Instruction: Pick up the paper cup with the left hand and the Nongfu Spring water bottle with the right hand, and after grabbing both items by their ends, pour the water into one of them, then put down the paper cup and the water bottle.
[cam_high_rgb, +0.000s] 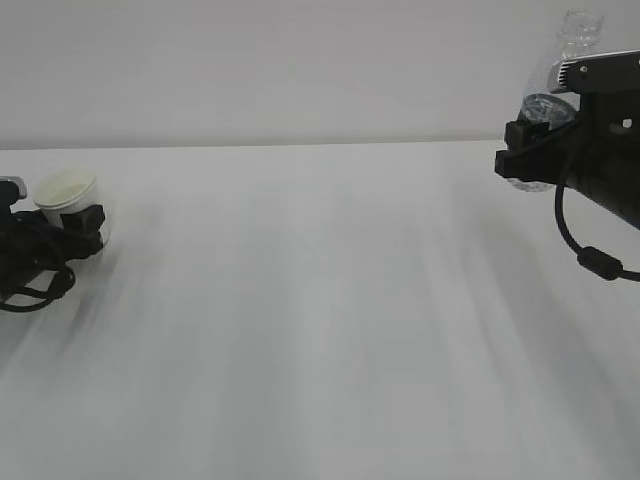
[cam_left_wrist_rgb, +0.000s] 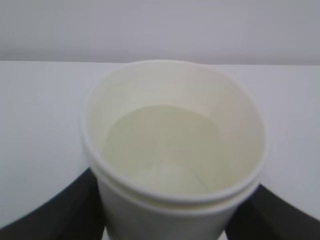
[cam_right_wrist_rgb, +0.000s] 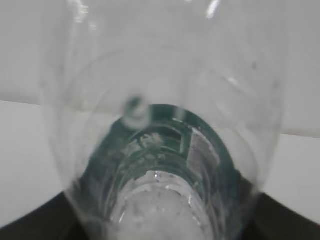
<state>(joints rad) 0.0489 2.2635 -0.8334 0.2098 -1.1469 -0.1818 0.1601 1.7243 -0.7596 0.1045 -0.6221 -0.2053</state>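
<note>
The white paper cup (cam_high_rgb: 66, 190) stands upright at the far left, low near the table, and my left gripper (cam_high_rgb: 88, 222) is shut on its lower wall. In the left wrist view the paper cup (cam_left_wrist_rgb: 172, 150) fills the frame, with a black finger (cam_left_wrist_rgb: 47, 212) on each side of my left gripper (cam_left_wrist_rgb: 165, 225). I cannot tell whether water lies in its pale cream inside. At the upper right my right gripper (cam_high_rgb: 528, 150) is shut on the clear Nongfu Spring water bottle (cam_high_rgb: 560, 60), neck up. The water bottle (cam_right_wrist_rgb: 165, 150) with its green label fills the right wrist view, above my right gripper (cam_right_wrist_rgb: 160, 227).
A white table (cam_high_rgb: 320, 320) stretches between the two arms, against a plain white wall. A black cable (cam_high_rgb: 585, 250) loops under the right arm.
</note>
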